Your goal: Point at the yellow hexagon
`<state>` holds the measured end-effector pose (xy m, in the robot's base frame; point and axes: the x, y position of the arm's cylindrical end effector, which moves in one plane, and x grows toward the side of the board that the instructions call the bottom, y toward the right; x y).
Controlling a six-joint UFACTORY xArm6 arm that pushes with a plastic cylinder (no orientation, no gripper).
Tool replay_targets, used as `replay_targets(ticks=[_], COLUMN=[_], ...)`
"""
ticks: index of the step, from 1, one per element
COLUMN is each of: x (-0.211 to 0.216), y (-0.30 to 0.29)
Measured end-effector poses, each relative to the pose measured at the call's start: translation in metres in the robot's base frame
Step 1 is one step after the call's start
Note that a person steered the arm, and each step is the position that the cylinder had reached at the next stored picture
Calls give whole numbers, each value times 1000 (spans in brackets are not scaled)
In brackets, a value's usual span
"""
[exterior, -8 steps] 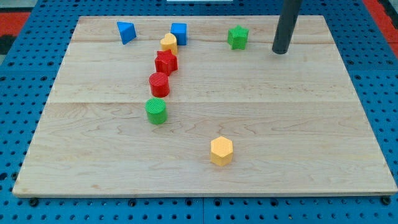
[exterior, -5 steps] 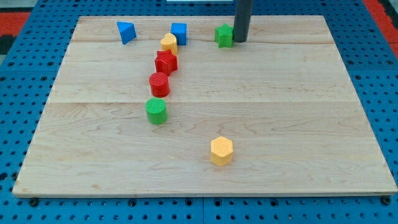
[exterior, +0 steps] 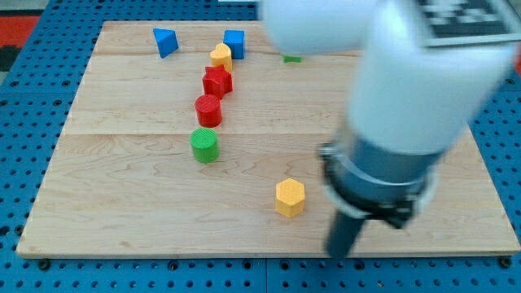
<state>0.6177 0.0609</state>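
The yellow hexagon [exterior: 290,198] lies on the wooden board [exterior: 122,179] near the view's bottom, right of centre. My arm's white and grey body fills the view's right side. The dark rod comes down to my tip [exterior: 339,254], which sits a short way to the right of and below the yellow hexagon, near the board's bottom edge, apart from it.
A blue triangle [exterior: 164,41], a blue cube [exterior: 234,42], a yellow block [exterior: 220,55], a red star-like block [exterior: 216,81], a red cylinder [exterior: 208,110] and a green cylinder [exterior: 204,145] stand at the view's left. A green block [exterior: 291,57] is mostly hidden behind the arm.
My tip has moved from the view's top, beside the green block, down to the bottom near the yellow hexagon. The arm now covers the board's right part. The green block had shifted slightly left.
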Motion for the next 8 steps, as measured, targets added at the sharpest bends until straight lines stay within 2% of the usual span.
replay_targets(ticks=[1, 3, 4, 5, 6, 8], x=[-26, -89, -30, 1, -16, -87], y=[-27, 17, 25, 19, -4, -20])
